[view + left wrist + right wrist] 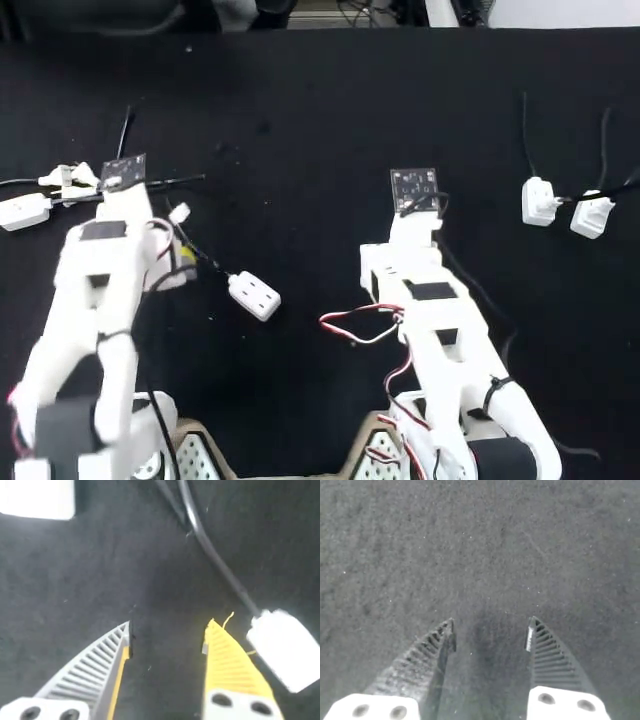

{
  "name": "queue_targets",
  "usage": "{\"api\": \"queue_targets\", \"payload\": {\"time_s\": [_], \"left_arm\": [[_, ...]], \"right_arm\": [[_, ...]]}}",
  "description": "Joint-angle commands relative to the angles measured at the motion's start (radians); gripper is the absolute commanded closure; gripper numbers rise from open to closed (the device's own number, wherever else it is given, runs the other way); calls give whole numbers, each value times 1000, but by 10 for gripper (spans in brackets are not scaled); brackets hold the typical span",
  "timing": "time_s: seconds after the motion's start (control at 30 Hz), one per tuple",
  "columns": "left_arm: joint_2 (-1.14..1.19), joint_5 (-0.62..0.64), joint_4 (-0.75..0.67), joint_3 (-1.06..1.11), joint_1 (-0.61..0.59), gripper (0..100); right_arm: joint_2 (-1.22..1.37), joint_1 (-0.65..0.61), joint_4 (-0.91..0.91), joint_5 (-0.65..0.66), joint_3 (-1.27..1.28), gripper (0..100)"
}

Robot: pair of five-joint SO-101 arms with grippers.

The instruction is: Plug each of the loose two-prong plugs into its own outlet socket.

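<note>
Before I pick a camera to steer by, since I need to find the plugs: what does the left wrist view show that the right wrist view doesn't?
Left wrist view, not the right: a black cable ending at a white block, a second white block farther off, and the left gripper with yellow-faced fingers. Right wrist view, not the left: the right gripper, its fingers dark grey. Both: black table cloth below, fingers open, nothing between them.
</note>
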Motion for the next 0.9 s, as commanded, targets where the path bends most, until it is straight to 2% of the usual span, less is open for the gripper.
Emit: {"api": "queue_targets", "payload": {"time_s": [0.0, 0.07, 0.2, 0.33, 0.43, 0.63, 0.87], "left_arm": [[-190, -78, 9, 48, -50, 758], [-238, -52, -26, 48, -47, 758], [-255, 86, -143, 50, -7, 758], [-147, 133, -259, 47, 85, 757], [-9, 169, -287, 5, 119, 757], [236, 210, -261, -59, 91, 757], [288, 195, -2, -101, -44, 758]], "right_arm": [[-44, 11, -18, -6, -61, 776], [-44, 11, -18, -6, -61, 776], [-44, 12, -18, -6, -58, 776], [-42, 15, -18, -6, -56, 776], [-38, 17, -18, -6, -56, 776], [-38, 17, -18, -5, -54, 776], [-38, 12, -18, -6, -56, 776]]}}
